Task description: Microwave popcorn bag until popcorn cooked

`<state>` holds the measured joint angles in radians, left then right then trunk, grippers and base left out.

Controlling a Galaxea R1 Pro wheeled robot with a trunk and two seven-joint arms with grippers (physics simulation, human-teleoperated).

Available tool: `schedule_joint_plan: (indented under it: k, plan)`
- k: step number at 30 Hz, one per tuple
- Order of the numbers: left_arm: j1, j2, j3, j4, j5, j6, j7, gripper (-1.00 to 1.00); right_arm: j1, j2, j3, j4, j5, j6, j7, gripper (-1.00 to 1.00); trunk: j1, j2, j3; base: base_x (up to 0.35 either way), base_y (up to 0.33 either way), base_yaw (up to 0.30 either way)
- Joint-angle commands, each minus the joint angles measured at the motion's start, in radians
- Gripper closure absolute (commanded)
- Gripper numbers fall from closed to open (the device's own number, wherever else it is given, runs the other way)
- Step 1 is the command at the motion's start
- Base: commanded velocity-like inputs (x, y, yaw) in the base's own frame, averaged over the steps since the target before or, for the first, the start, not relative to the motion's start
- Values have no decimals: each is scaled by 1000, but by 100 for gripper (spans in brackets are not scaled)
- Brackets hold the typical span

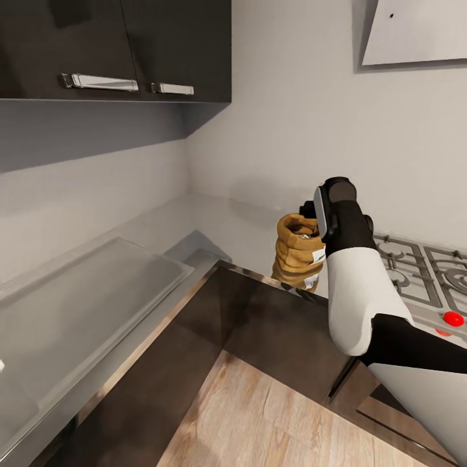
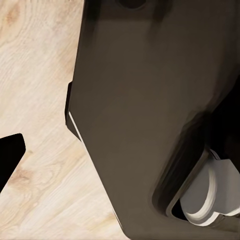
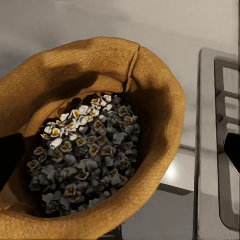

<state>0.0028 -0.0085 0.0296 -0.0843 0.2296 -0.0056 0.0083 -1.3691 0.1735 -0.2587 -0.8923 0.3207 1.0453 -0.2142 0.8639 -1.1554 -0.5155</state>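
Note:
The popcorn bag (image 1: 297,254), a tan burlap sack, stands upright on the grey countertop (image 1: 214,224) at its front edge, just left of the stove. The sack's mouth (image 3: 150,65) is rolled open, and the popcorn (image 3: 87,150) lies inside as a pale speckled heap. My right gripper (image 1: 312,217) hovers right above the sack's mouth. It is open, its dark fingertips (image 3: 10,155) over the stove's edge and the left rim of the sack without touching it. My left gripper (image 2: 120,155) hangs low over the wooden floor beside my dark base, open and empty. The microwave is out of view.
A gas stove (image 1: 421,272) with a red knob (image 1: 453,318) adjoins the sack on the right. A recessed steel sink (image 1: 84,298) fills the counter's left run. Dark wall cabinets (image 1: 130,45) hang above it, a range hood (image 1: 415,32) above the stove. Wooden floor (image 1: 272,415) lies below.

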Motion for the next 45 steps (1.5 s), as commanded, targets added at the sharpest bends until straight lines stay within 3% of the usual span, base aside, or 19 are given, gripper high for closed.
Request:
schedule_joint_plan:
  k: [1, 10, 11, 13, 25, 30, 41, 45]
  plan:
    - [0, 0, 3, -1, 3, -1, 1, -100, -1, 1, -5, 0, -7, 2, -12, -100, 0, -1, -1, 0, 0, 0]
    - [0, -1, 3, -1, 4, -1, 1, -100, -1, 1, -32, 4, -18, 2, -62, -100, 0, -1, -1, 0, 0, 0]
    - [0, -1, 3, -1, 4, -1, 1, -100, -1, 1, -68, 5, -18, 2, -247, -100, 0, -1, -1, 0, 0, 0]
    - [0, -1, 3, -1, 4, -1, 1, -100, -1, 1, -89, 6, -20, 2, -246, -100, 0, -1, -1, 0, 0, 0]
    - [0, -2, 4, -2, 5, -1, 2, -100, -1, 1, -102, 7, -25, 2, -239, -100, 0, -1, -1, 0, 0, 0]
    - [0, -2, 6, -3, 6, -1, 3, -100, -1, 1, -103, 7, -99, 2, -240, -100, 0, -1, -1, 0, 0, 0]
    - [0, -3, 5, -3, 6, -1, 4, -100, -1, 1, -102, 7, -104, 2, -241, -100, 0, -1, -1, 0, 0, 0]
    - [0, -2, 4, -3, 6, -1, 3, -100, -1, 1, -102, 7, -104, 2, -241, -100, -15, 27, 12, 0, 0, 0]
